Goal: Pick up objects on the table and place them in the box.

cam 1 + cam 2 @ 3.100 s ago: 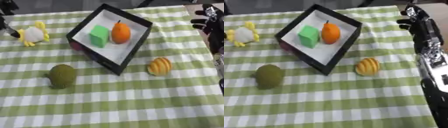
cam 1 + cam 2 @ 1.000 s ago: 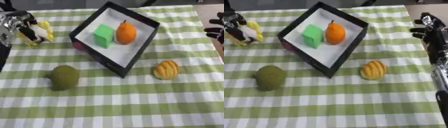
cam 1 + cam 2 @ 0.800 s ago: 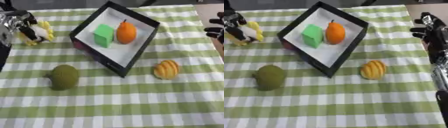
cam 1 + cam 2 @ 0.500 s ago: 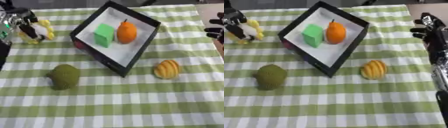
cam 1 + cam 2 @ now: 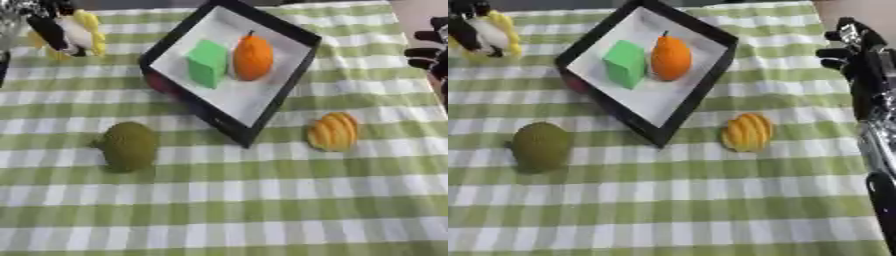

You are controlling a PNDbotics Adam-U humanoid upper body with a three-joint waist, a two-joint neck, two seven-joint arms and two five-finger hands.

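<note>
Left robot hand (image 5: pixel 39 22) curling around yellow-white toy (image 5: pixel 77 34) far left on tabletop (image 5: pixel 262 210), gripping for lift toward box (image 5: pixel 289 95). Right robot hand (image 5: pixel 852 47) idling far right, fingers extended, holding nothing.

The left hand (image 5: pixel 44 22) is seen at the upper left corner, its dark fingers (image 5: pixel 51 34) curled. The right hand (image 5: pixel 849 47) is held at the right edge, fingers extended, its arm running down that edge.

Black-rimmed white box (image 5: pixel 703 75) holds green cube (image 5: pixel 626 64), orange fruit (image 5: pixel 669 57). Left hand (image 5: pixel 467 30) curled round yellow-white toy (image 5: pixel 496 34) beyond box's left corner.
</note>
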